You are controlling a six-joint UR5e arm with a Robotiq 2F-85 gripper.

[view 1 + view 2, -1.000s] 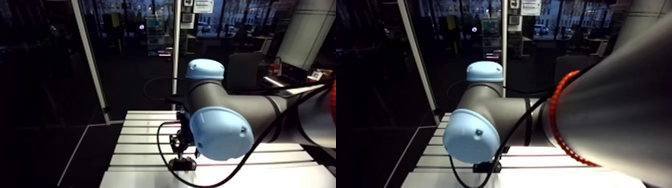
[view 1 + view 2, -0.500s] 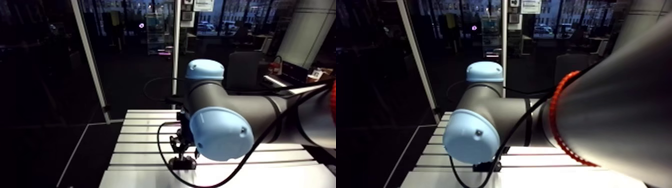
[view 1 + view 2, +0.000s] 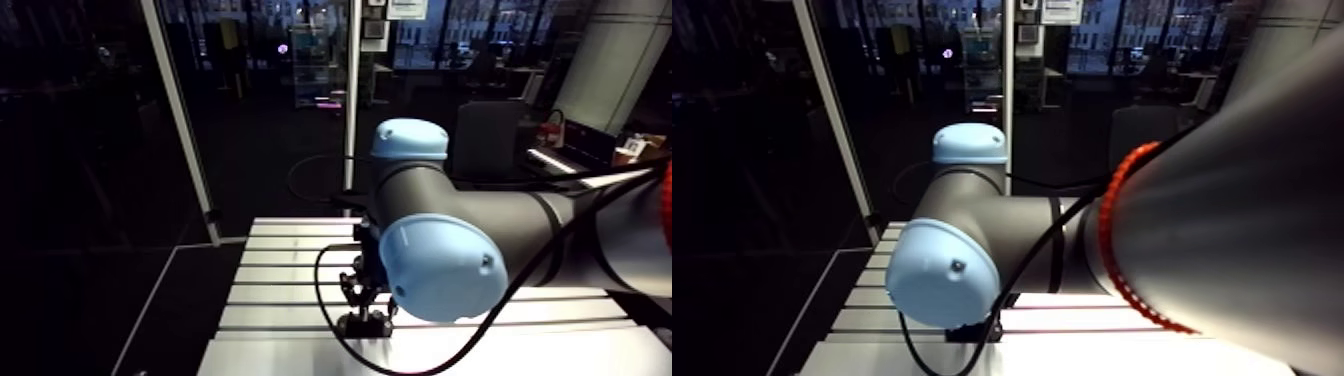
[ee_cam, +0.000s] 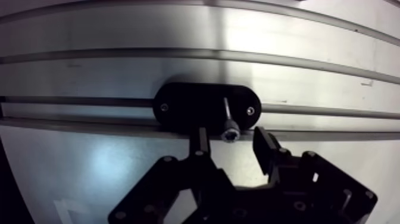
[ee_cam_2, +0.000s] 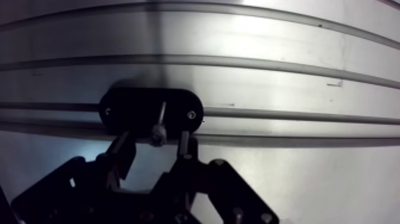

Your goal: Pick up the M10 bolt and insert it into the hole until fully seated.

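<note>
Tool: black 2-finger gripper (image 4: 230,137) spread, fingers flanking small silver M10 bolt (image 4: 228,119) without touching. Bolt stands in black oval plate (image 4: 184,107) on slotted aluminium table (image 4: 178,71), shank exposed, likely not seated. Risk: off-centre pinch tilts bolt, binding it.

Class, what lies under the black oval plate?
The slotted table; the black oval plate covers a stretch of one slot. The bolt stands in the plate, hiding its hole, inside the open pincer.

Silver bolt (image 4: 228,122) stands in black oval plate (image 4: 184,107).
</note>
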